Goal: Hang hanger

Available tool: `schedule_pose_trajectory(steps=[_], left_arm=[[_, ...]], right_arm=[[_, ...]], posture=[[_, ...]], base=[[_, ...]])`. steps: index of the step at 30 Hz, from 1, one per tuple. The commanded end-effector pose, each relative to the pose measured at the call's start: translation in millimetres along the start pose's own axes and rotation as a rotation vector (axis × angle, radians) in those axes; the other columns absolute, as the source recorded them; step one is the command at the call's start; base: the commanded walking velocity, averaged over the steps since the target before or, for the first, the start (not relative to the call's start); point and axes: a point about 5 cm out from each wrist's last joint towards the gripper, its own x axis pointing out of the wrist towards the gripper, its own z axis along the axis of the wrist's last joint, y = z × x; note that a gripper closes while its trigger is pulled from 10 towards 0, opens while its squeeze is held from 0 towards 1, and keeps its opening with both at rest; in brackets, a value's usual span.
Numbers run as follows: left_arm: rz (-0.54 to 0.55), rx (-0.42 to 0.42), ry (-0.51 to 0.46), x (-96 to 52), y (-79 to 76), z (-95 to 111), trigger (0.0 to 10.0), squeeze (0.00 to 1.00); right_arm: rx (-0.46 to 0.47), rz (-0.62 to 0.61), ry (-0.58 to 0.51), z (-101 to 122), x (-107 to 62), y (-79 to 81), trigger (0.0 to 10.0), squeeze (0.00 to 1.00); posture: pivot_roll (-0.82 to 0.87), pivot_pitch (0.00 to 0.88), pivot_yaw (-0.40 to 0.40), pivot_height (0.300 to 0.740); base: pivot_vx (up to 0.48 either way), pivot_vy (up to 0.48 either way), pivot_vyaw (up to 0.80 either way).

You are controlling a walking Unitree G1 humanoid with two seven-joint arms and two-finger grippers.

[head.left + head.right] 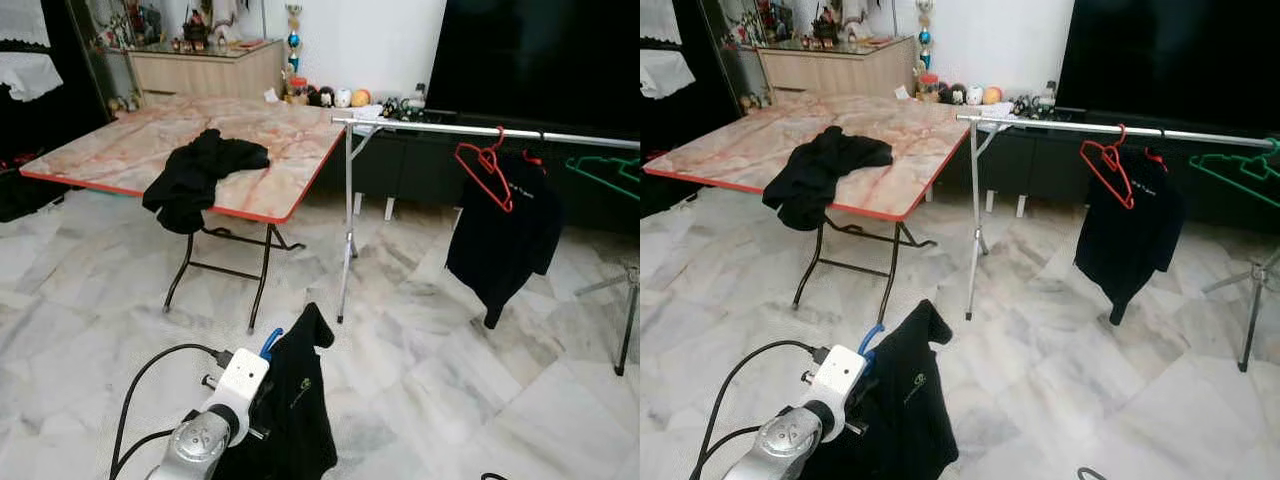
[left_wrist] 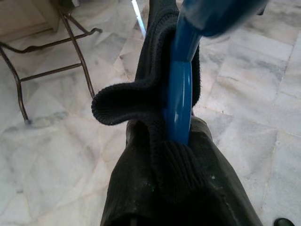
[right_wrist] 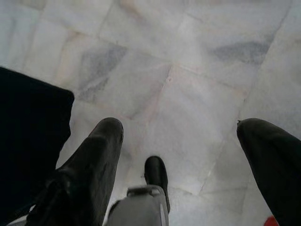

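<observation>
Three hangers already sit on the clothes rail [image 1: 480,130]: a red hanger [image 1: 487,170] with a black shirt [image 1: 503,240] on its own hanger behind it, and an empty green hanger [image 1: 605,172] further along to the robot's right. The one that matters is the blue hanger [image 2: 181,101], which the left gripper [image 2: 181,141] has pinched tight between its fingers, with a black sweater [image 1: 295,410] draped over it and hanging down low in front of the robot.

So the rail lies ahead and off to the right of that left arm, well apart from it and higher up, running side to side across the view. My guess is the robot needs to walk closer and lift before the hook can go over the bar, probably on the bare stretch between the rail's left end and the red hanger.

Right gripper [image 3: 188,136] just hangs over the marble floor [image 1: 480,390] with its fingers spread wide, holding nothing.

No containers anywhere. The folding table [image 1: 260,130] on the left has another black garment [image 1: 195,175] slumped over its front edge.
</observation>
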Motion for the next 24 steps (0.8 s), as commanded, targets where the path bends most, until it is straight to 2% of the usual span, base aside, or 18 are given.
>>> schedule_pose_trajectory(steps=[1,7,14,24], left_arm=[[0.008,0.017,-0.032,-0.4,2.9,9,10.0,0.00],[0.000,0.019,-0.026,-1.2,3.2,9,10.0,0.00],[-0.004,0.023,-0.023,-2.5,4.7,8,10.0,0.00],[-0.008,0.019,-0.012,-6.4,5.0,4,10.0,0.00]], right_arm=[[0.006,-0.004,0.014,-7,-1.0,0.2,10.0,0.00],[-0.010,-0.012,0.050,-19,-3.3,-3.0,10.0,0.00],[0.007,0.013,0.023,-11,-1.4,4.6,10.0,0.00],[0.005,0.009,0.028,-15,-2.4,2.1,10.0,0.00]], posture=[[0.08,0.000,0.011,0.740],[0.08,0.000,0.020,0.740],[0.09,0.000,0.028,0.740],[0.10,0.000,0.033,0.740]], base=[[0.337,0.000,0.00],[0.338,0.000,0.00],[0.343,0.000,0.00],[0.352,0.000,0.00]])
